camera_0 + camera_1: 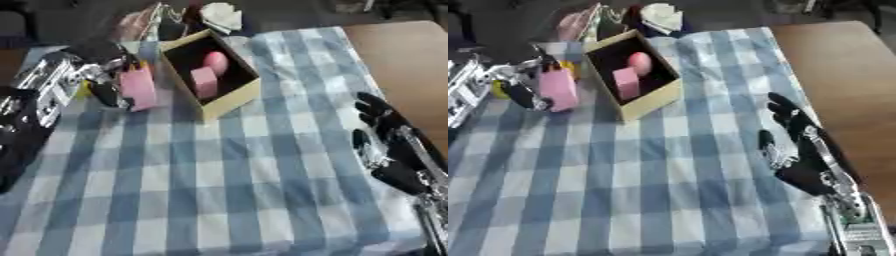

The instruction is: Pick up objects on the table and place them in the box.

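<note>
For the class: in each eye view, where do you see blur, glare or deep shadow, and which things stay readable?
Left eye view: soft all over; glare on the silver joints of the left arm by the left hand holding the pink rectangular block; the open cardboard box has a dark inside, its two pink things readable. Right eye view: equally soft; the black right hand stands out against the blue-and-white checked cloth.

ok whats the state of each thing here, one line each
box: open on top, on the cloth, dark inside
pink block: inside the box
pink rounded thing: inside the box, beside the block
pink flat object: upright, held by the left hand, just left of the box
left hand: fingers curled on the pink flat object
right hand: open, idle, holding nothing
</note>
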`<state>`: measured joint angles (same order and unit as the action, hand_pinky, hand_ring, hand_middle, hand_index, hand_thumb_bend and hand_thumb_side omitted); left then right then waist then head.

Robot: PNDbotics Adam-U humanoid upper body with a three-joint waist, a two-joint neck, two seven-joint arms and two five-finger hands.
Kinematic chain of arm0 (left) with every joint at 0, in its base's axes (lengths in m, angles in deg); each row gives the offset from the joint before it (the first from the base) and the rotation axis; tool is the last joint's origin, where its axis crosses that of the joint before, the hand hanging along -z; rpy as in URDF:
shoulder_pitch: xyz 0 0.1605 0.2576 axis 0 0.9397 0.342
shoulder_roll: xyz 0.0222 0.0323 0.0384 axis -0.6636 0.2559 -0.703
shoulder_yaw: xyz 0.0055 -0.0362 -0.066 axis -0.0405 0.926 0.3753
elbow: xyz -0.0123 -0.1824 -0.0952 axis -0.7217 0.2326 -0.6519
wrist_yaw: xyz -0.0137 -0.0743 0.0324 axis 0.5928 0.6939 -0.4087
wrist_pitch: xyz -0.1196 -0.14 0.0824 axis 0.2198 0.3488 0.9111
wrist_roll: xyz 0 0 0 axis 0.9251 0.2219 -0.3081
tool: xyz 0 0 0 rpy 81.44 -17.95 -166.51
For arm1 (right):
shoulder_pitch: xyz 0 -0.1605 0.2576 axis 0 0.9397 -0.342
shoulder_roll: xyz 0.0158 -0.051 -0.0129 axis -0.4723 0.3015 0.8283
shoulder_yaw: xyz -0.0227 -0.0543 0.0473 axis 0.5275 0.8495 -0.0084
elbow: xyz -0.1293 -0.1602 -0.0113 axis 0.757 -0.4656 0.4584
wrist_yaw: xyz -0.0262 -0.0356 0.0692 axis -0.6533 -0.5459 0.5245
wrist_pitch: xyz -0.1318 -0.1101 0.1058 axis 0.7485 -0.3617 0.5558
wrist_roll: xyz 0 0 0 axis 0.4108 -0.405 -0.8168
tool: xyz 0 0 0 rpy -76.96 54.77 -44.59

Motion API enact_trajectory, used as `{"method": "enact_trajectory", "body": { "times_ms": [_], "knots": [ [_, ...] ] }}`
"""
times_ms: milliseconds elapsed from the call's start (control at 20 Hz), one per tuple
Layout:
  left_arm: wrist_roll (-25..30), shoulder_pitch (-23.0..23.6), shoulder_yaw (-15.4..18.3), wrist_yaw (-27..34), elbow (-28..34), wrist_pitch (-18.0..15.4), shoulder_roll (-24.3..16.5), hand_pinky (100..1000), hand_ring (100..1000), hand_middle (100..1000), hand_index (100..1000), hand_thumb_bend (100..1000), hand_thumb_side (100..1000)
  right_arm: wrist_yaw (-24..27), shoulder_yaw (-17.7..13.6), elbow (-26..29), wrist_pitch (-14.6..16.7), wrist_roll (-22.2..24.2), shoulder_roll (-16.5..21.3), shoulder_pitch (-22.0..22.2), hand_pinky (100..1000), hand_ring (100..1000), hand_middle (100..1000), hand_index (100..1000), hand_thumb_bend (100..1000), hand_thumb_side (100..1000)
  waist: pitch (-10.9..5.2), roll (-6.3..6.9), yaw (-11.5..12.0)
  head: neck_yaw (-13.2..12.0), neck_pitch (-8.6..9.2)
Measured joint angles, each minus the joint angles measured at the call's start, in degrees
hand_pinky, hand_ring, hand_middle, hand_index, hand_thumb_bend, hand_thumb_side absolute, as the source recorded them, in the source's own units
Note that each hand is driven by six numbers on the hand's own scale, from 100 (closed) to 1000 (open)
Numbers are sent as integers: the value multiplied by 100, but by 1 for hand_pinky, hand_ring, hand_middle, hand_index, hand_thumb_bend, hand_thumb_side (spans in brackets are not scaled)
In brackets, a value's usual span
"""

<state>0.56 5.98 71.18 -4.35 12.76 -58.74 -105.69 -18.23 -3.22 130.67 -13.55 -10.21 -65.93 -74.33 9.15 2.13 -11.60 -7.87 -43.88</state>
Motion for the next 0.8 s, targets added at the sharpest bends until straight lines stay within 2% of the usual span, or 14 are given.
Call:
{"method": "enact_trajectory", "body": {
  "times_ms": [200,500,650,700,800],
  "knots": [
    [-239,-133,-24,182,168,122,40,632,537,543,729,275,175,0,4,0,1,5,0,0,1000,1000,1000,1000,100,402,0,-1,-56,-62,0],
    [-608,-442,-258,115,-40,101,548,650,555,555,744,261,171,12,69,0,15,70,-19,-10,1000,1000,1000,1000,100,397,0,-1,-186,-156,0],
    [-820,-522,-372,34,-180,67,794,669,578,586,791,279,172,18,93,0,17,100,-48,-15,1000,1000,1000,1000,100,397,1,-1,-226,-180,0],
    [-883,-533,-407,9,-228,60,868,687,610,626,817,300,173,23,106,0,17,111,-50,-17,1000,1000,1000,1000,100,397,2,-1,-238,-189,0],
    [-984,-543,-470,-41,-335,50,995,695,624,653,830,313,240,36,110,0,23,126,-51,-19,1000,1000,1000,1000,100,398,4,-1,-253,-206,-1]
  ]
}}
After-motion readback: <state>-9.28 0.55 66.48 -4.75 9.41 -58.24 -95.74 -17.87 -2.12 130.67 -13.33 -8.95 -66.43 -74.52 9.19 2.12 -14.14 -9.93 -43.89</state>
